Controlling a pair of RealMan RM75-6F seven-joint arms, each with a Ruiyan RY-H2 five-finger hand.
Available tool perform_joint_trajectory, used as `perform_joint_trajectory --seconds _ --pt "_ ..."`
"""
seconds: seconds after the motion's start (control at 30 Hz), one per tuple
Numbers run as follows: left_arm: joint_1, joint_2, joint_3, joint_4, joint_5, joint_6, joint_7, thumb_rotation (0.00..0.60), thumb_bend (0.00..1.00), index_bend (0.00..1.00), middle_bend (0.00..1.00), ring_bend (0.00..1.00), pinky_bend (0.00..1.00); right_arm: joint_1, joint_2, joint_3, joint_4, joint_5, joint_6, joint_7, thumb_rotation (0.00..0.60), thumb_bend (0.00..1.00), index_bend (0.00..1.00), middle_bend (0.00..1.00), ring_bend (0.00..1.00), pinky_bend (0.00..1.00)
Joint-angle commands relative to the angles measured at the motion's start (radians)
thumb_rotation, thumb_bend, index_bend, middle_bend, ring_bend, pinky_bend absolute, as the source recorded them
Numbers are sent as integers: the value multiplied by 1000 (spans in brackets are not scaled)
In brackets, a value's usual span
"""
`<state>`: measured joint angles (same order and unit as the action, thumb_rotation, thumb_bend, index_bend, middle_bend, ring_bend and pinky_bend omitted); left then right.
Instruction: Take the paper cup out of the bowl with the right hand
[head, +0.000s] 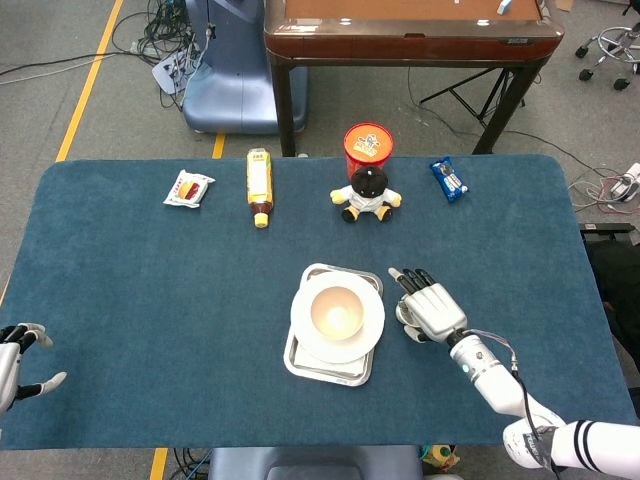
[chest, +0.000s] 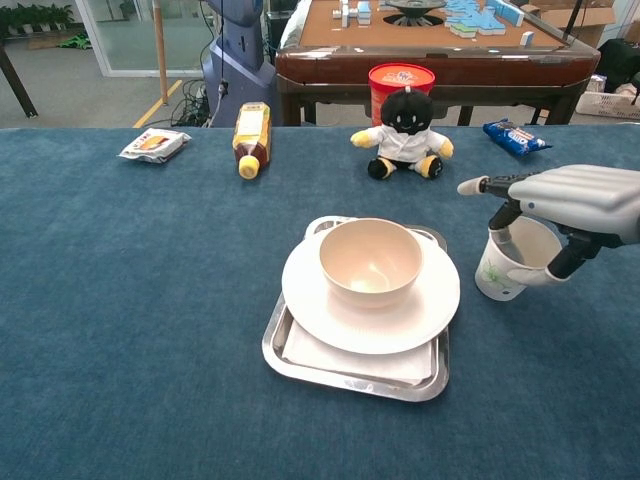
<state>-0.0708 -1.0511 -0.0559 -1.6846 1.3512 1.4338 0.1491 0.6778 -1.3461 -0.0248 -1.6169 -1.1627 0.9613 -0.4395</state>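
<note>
Blue cloth covers your table (head: 150, 300); from the head view, your right hand (head: 432, 310) sits just right of the bowl (head: 336, 311), hiding the paper cup. Your left hand (head: 18, 365) idles with fingers apart at the near-left edge.

Chest view shows the paper cup (chest: 512, 260) gripped, tilted, at or just above the cloth. Release it leaning and it could tip.

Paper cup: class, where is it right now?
In the chest view, the paper cup sits right of the plate, gripped by the right hand.
</note>
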Motion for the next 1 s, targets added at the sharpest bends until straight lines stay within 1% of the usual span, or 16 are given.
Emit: perform_joint_trajectory --seconds 0.03,0.3,0.43,0.67,0.73,0.83,1.0 --pt "0 0 0 0 0 -1 1 600 61 467 330 258 442 -5 -2 2 4 -8 1 -1 600 326 608 33 0 63" --pt "-1 -2 0 1 -5 -4 5 600 61 467 330 258 442 -15 23 17 -13 -19 2 18 600 289 542 33 0 63" --pt "-2 -3 1 2 -5 -5 7 600 60 467 330 258 442 -21 46 25 -35 -26 13 13 600 284 539 33 0 63" --pt "-1 -1 1 -1 -3 -2 6 600 60 467 330 258 442 -36 115 47 -103 -10 47 -8 600 278 539 33 0 63" --pt "-1 0 1 -2 -2 -1 5 600 60 467 330 258 442 -43 146 51 -135 9 61 -30 600 230 539 43 0 63" --pt "0 0 2 -5 2 1 6 600 60 467 330 258 442 -60 188 59 -188 35 102 -68 600 174 539 64 0 63" --pt "2 2 4 -12 8 7 10 600 61 467 330 258 442 -111 260 63 -278 37 213 -119 600 163 539 79 0 63"
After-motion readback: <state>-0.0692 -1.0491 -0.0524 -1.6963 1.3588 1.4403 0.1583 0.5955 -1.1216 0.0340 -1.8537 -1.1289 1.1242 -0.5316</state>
